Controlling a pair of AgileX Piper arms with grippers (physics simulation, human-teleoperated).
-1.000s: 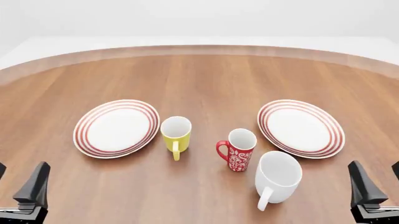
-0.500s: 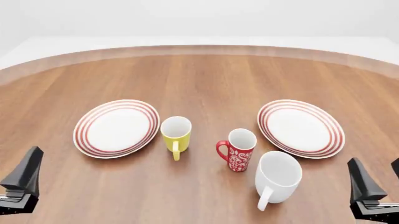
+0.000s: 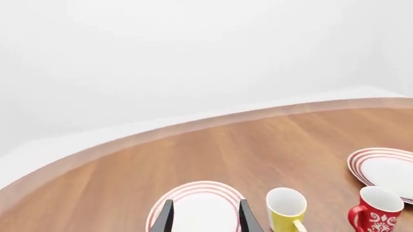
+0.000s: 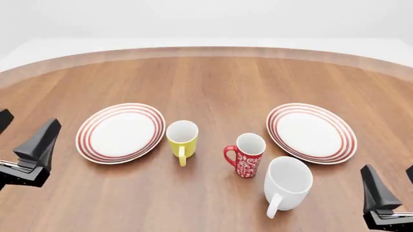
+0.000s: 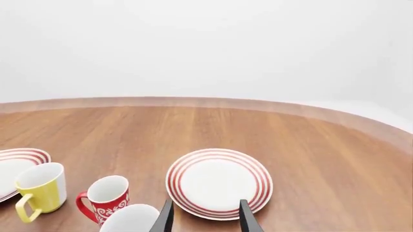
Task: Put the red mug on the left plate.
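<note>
The red mug [image 4: 245, 154] with white scroll pattern stands upright near the table's middle, handle pointing left; it also shows in both wrist views [image 3: 377, 210] [image 5: 106, 198]. The left plate [image 4: 88, 133], white with red rings, lies left of the yellow mug. My left gripper [image 4: 24, 129] hovers open just left of that plate, with nothing between its fingers; its wrist view looks over the left plate [image 3: 193, 186]. My right gripper [image 4: 392, 186] is open and holds nothing at the front right, well clear of the red mug.
A yellow mug [image 4: 182, 139] stands between the left plate and the red mug. A larger white mug [image 4: 287, 183] sits just right and nearer than the red mug, almost touching it. A second ringed plate [image 4: 342, 135] lies at the right.
My left gripper has moved up and forward from the bottom left corner to beside the left plate. The right gripper and all the dishes have stayed put.
</note>
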